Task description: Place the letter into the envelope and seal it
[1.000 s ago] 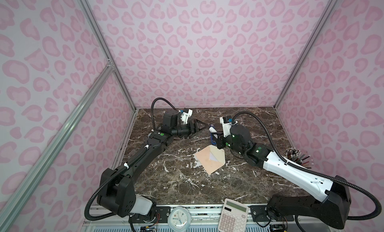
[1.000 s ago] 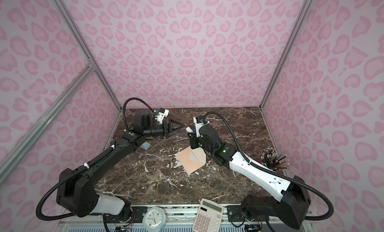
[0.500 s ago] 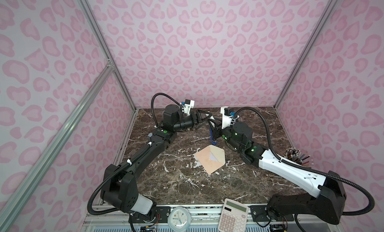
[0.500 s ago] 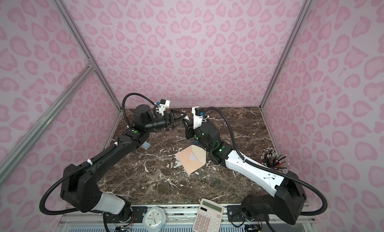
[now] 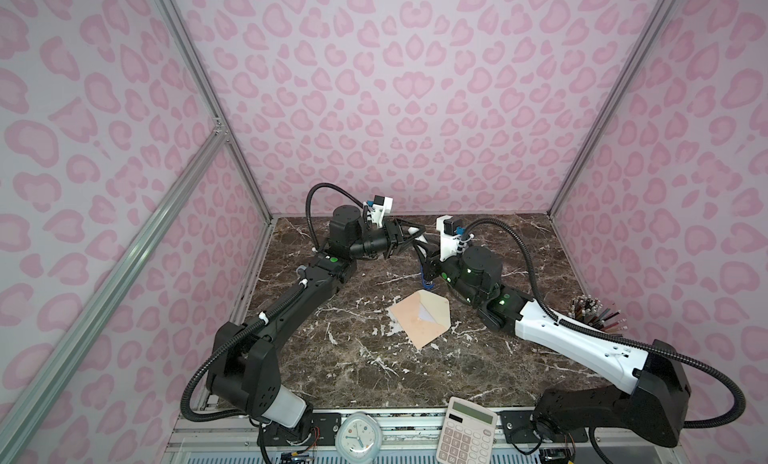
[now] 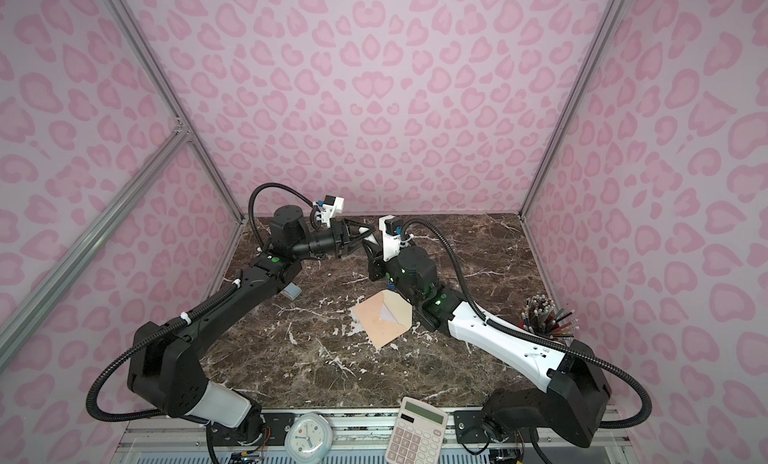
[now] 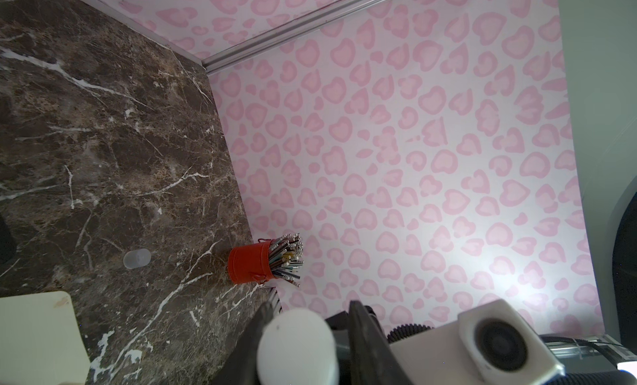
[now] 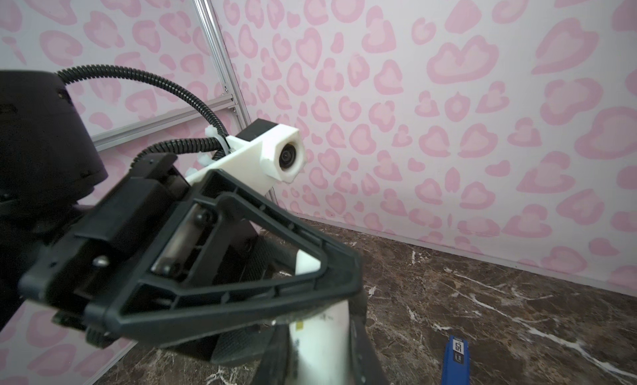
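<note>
Sealing stage, likely: right jaws grip a white stick (image 8: 320, 348); left jaws straddle its end, clamp unclear. Next needs a firm, straight pull.

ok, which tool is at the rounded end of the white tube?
Left tool: the tube's rounded white end sits between its jaws. The right tool grips the tube's body instead.

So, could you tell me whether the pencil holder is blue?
No, the left wrist view shows that the pencil holder is bright red.
</note>
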`<act>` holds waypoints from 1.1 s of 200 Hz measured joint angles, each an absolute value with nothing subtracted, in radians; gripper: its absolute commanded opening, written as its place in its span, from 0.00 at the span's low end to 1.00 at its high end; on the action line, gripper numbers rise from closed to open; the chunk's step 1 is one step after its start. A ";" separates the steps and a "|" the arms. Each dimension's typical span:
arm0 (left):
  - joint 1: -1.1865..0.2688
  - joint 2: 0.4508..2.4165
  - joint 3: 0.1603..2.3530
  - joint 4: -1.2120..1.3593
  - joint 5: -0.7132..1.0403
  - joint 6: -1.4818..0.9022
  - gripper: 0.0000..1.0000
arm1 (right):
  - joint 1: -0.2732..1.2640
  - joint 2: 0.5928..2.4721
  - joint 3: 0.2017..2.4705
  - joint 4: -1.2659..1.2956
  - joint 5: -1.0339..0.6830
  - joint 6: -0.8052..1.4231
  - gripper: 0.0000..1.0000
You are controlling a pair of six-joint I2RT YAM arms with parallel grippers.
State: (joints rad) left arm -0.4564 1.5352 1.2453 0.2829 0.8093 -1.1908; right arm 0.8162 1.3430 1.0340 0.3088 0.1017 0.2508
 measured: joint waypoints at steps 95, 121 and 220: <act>-0.453 1.546 1.262 0.245 0.828 -1.168 0.15 | 0.829 1.307 0.971 0.252 0.091 0.232 0.44; -0.454 1.552 1.284 0.191 0.821 -1.127 0.15 | 0.830 1.286 0.955 0.221 0.077 0.231 0.44; -0.454 1.554 1.420 -0.217 0.760 -0.800 0.14 | 0.831 1.258 0.962 0.121 0.051 0.192 0.42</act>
State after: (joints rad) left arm -0.4538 1.5536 1.4197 -0.2169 0.7601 -0.8001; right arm 0.8310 1.2575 0.9619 0.1207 0.0513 0.1921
